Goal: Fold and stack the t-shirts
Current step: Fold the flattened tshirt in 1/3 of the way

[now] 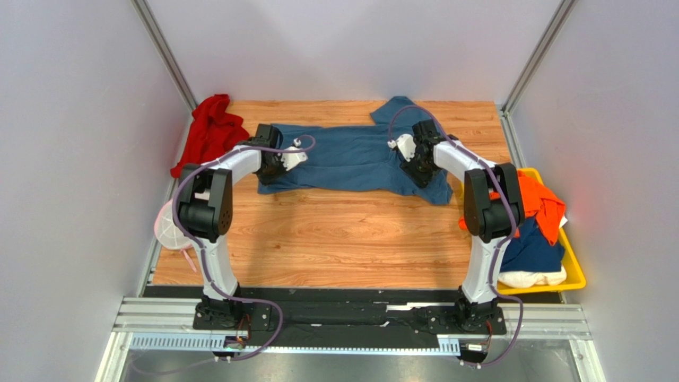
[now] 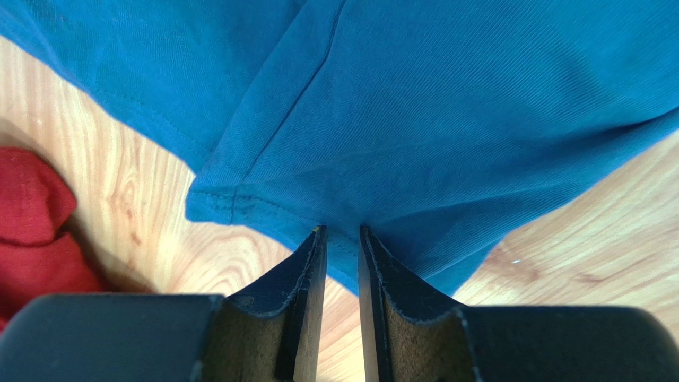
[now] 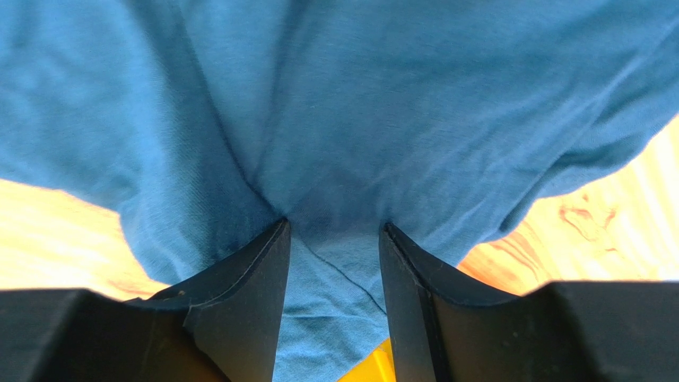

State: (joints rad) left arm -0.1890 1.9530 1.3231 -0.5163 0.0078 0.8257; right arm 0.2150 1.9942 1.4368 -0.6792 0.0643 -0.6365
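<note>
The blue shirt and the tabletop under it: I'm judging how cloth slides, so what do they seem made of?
The large teal-blue t-shirt looks like soft matte jersey knit, probably cotton: fine ribbed weave, stitched hem. The brown tabletop looks like wood or wood-print laminate: grain lines, slight sheen.

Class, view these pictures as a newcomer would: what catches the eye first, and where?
The large teal-blue cloth t-shirt stretches across the far half of the wooden table, with the left gripper and right gripper at its two ends, jaws part open over its cloth. A crumpled red cloth sits at the far left corner, and a yellow plastic tray of orange, navy and cream clothes at the right edge.
</note>
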